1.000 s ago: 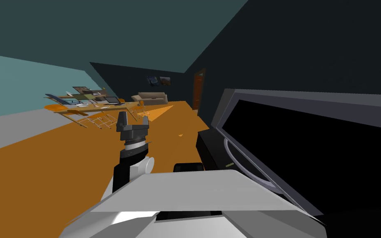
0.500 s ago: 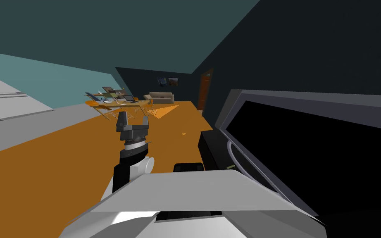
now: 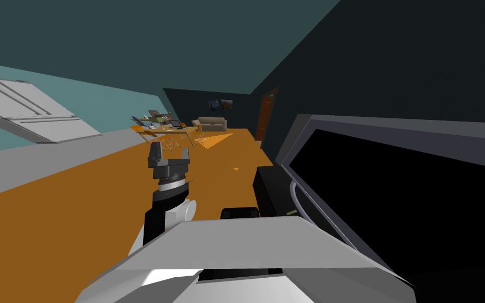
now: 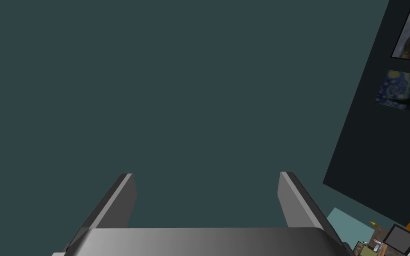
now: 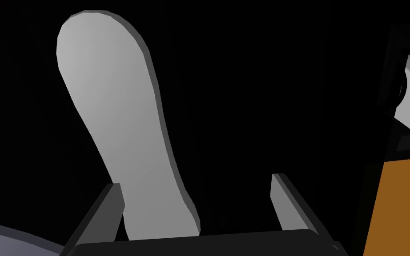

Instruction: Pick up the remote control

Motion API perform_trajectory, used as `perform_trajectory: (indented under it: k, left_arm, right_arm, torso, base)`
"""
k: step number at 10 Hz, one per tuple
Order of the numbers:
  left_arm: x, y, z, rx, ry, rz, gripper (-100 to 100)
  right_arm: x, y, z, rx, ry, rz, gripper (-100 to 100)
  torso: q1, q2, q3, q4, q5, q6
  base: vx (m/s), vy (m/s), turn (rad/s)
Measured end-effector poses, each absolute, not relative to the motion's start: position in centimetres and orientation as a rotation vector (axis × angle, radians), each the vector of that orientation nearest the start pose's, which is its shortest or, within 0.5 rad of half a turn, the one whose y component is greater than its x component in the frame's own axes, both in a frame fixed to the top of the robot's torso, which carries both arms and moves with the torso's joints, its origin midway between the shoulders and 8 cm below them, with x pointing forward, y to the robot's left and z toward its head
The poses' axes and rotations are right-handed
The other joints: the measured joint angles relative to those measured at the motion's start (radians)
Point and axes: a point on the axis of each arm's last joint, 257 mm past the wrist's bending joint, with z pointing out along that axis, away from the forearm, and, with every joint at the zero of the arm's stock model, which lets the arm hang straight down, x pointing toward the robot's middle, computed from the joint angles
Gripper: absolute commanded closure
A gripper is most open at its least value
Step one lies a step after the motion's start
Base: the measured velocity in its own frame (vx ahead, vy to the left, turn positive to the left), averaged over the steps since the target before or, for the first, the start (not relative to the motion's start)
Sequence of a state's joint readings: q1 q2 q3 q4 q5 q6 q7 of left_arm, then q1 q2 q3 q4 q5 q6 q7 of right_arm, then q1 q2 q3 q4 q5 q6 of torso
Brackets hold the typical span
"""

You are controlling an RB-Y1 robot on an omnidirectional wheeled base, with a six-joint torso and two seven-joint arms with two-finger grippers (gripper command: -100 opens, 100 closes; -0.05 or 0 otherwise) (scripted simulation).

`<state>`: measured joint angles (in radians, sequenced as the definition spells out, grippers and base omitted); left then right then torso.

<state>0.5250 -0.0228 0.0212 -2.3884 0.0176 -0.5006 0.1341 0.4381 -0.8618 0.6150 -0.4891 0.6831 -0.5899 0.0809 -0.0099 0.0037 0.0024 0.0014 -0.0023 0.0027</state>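
A long, flat, light grey piece (image 5: pixel 115 133) with a rounded far end lies on a black surface. My right gripper (image 5: pixel 196 180) is open over it, and the piece runs between the fingers close to one of them; I cannot tell whether it is the remote control. In the head view a small olive thing (image 3: pixel 291 212) sits on the black stand (image 3: pixel 266 185) by the television's curved grey foot (image 3: pixel 295 195). My left gripper (image 3: pixel 169 148) is raised over the orange floor, open and holding nothing; its fingers (image 4: pixel 126 195) face a plain teal ceiling.
A big television (image 3: pixel 310 131) with a grey frame and black screen stands close on the right. Orange floor (image 3: pixel 78 210) stretches to the left. Far off are a cluttered table (image 3: pixel 160 126), a sofa (image 3: pixel 212 124) and a brown door (image 3: pixel 266 113). A white panelled slab (image 3: pixel 31 113) leans at the left.
My head view has swung: the far table and sofa slid right in the picture and the white panelled slab came in at the left. The left arm holds the same pose.
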Motion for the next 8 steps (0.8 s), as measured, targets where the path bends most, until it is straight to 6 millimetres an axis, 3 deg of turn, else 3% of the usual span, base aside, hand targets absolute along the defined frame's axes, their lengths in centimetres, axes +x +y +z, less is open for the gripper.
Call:
perform_trajectory:
  k: [3,4,5,8]
  left_arm:
    - [31.7,28.8,6.4,-0.653,0.487,-1.427,0]
    - [31.7,28.8,6.4,-0.653,0.487,-1.427,0]
    - [31.7,28.8,6.4,-0.653,0.487,-1.427,0]
    - [31.7,28.8,6.4,-0.653,0.487,-1.427,0]
  right_arm:
    - [-11.0,-55.0,-57.7,0.030,3.130,0.026,-100]
    - [-11.0,-55.0,-57.7,0.026,3.130,0.026,0]
    - [-11.0,-55.0,-57.7,0.026,3.130,0.026,-100]
    - [-11.1,-53.6,-58.9,0.037,3.130,0.023,-100]
  torso:
    - [-0.002,0.000,0.000,0.000,-0.001,0.000]
    - [0.002,-0.002,-0.001,0.000,0.000,0.001]
    - [0.005,-0.004,-0.002,-0.001,0.001,0.001]
    - [0.003,-0.005,-0.003,-0.001,0.001,0.001]
  base:
    - [-0.067,-0.107,0.149]
    - [-0.007,-0.011,-0.003]
    - [-0.015,-0.031,0.053]
    - [-0.014,-0.046,0.039]
